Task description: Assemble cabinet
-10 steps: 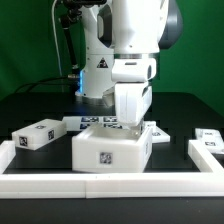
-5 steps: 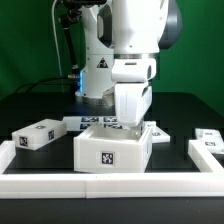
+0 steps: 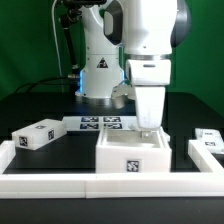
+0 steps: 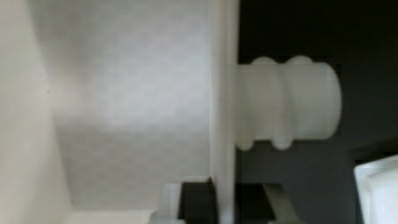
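Observation:
The cabinet body (image 3: 133, 155), a white open box with one marker on its front face, stands on the black table against the front border rail (image 3: 60, 184). My gripper (image 3: 148, 127) reaches down from above onto its far wall and is shut on that wall. In the wrist view the thin white wall (image 4: 226, 90) runs between my two dark fingers (image 4: 201, 205), and my gripper (image 4: 237, 206) pinches it. A white ribbed knob (image 4: 294, 100) sticks out beside the wall. The inside of the box is partly visible in the exterior view.
A loose white block (image 3: 38, 133) with markers lies at the exterior view's left. The marker board (image 3: 100, 123) lies flat behind. One white part lies at the right, by the rail's right corner. The robot base (image 3: 100, 70) stands at the back.
My gripper and the cabinet body have moved together to the exterior view's right, and the body has turned square to the front rail.

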Available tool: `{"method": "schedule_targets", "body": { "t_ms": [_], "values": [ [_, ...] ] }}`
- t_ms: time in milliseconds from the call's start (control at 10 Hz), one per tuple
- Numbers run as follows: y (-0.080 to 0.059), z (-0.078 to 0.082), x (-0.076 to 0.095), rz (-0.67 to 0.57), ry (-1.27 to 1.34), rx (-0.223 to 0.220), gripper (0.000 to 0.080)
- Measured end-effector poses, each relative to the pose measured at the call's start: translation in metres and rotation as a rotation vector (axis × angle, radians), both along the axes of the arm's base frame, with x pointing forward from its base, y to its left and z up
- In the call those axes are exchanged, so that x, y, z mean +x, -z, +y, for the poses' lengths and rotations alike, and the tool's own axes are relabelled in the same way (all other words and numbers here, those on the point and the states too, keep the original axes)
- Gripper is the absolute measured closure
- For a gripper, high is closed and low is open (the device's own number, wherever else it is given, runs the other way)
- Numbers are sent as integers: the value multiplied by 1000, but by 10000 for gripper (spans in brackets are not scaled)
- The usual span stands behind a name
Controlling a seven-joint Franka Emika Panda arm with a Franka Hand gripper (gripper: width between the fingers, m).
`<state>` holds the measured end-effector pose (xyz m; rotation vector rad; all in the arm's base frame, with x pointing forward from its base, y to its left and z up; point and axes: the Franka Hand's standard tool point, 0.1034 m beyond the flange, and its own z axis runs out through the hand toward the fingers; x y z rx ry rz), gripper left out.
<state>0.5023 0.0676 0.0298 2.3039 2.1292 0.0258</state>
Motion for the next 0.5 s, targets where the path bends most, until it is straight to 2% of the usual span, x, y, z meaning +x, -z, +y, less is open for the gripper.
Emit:
{"method": "schedule_targets", "body": {
  "t_ms": [200,500],
  "values": [
    [0,10,2,-5,-17,4,765],
    [0,9,3,-4,-15,5,765]
  ]
}}
